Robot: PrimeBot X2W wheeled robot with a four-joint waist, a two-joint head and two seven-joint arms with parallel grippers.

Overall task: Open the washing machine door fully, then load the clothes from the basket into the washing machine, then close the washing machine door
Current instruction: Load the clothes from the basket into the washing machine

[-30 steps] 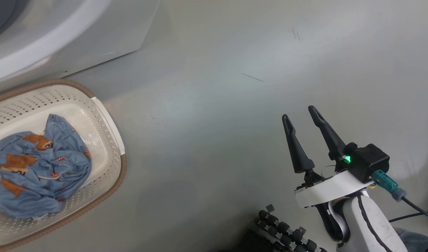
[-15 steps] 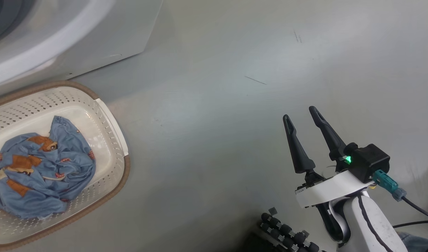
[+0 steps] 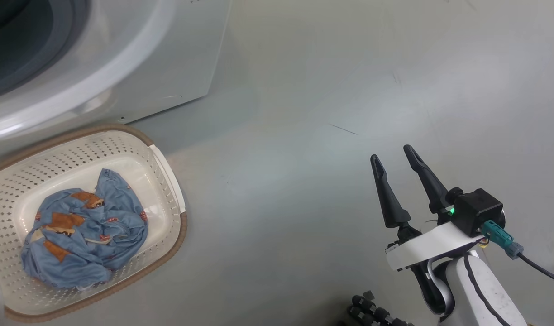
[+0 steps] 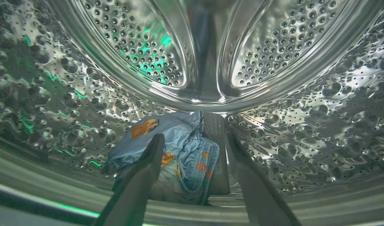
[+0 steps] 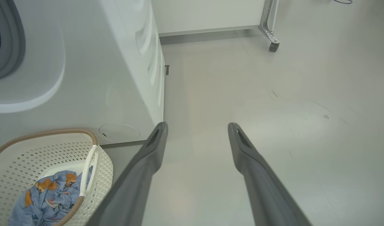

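My left tool sat released, jaws wide, inside the washing machine by a blue garment; my right tool, released too, hung above the floor.

Lab-like laundry corner: washing machine on bare grey floor.

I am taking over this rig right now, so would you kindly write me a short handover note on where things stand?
Left gripper: open, inside the drum of the washing machine, fingers spread over a blue garment lying on the drum's bottom.
Right gripper: open, holding nothing, over the floor.
Basket: on the floor in front of the machine, with more blue clothes in it.
Done: door opened, a garment loaded.
Left: move the basket's clothes into the drum, then close the door.
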